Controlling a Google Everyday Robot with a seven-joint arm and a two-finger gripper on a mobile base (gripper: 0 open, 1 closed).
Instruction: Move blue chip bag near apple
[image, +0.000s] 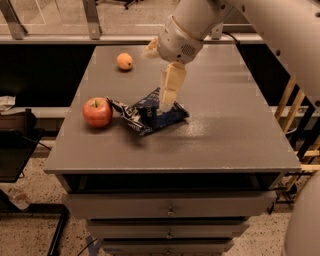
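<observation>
The blue chip bag (150, 115) lies crumpled on the grey table (225, 135), left of centre. Its left end is almost touching the red apple (97, 112), which stands near the table's left edge. My gripper (162, 82) hangs just above the bag's upper right part. It is open and holds nothing. One cream finger (171, 86) points down with its tip right over the bag, and the other shows only as a stub higher up on the left.
A small orange fruit (125, 61) sits at the back left of the table. The table has drawers below its front edge. A wooden frame (292, 115) stands to the right, and dark equipment (15, 135) to the left.
</observation>
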